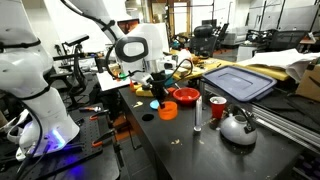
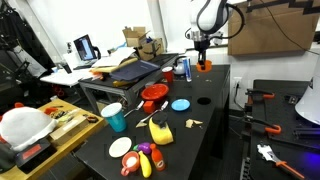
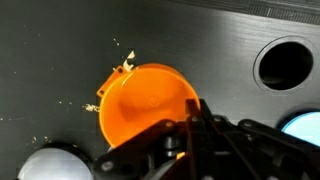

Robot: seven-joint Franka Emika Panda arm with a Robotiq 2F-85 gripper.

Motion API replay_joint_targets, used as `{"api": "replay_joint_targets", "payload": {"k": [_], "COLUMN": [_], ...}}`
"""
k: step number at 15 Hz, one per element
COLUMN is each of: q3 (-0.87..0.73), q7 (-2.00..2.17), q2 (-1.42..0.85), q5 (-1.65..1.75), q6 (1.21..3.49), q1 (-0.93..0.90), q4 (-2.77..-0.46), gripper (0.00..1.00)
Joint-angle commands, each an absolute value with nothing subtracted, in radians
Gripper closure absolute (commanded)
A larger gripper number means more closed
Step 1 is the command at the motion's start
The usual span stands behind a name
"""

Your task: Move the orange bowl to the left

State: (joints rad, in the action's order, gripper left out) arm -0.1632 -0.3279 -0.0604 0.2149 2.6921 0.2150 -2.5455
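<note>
The orange bowl (image 3: pixel 145 105) is small, round and bright orange, and fills the middle of the wrist view, seen from above over the black table. My gripper (image 3: pixel 195 112) has its dark fingers closed across the bowl's right rim. In both exterior views the gripper (image 1: pixel 158 88) (image 2: pixel 203 55) hangs straight down over the orange bowl (image 1: pixel 167 111) (image 2: pixel 204 67). The bowl is lifted clear of the table.
The larger red bowl (image 1: pixel 186 96) (image 2: pixel 153 93) and a flat blue disc (image 2: pixel 180 104) (image 3: pixel 305 125) lie close by. A silver kettle (image 1: pixel 237 127) (image 3: pixel 50 165), a red cup (image 1: pixel 217 107) and a blue and white tube stand near the bowl. The table has a round hole (image 3: pixel 285 62).
</note>
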Motion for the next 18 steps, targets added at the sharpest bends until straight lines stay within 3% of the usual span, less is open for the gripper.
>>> {"api": "replay_joint_targets", "payload": {"k": [1,18], "q3": [-0.148,0.013], "q7": [-0.375,-0.355], "q2": [0.090,0.239], "q5": [0.207,0.114], "q6": [2.653,2.528], "q1": [0.180,-0.086], "q4": [-2.660,-2.700], "gripper": [0.99,0.99]}}
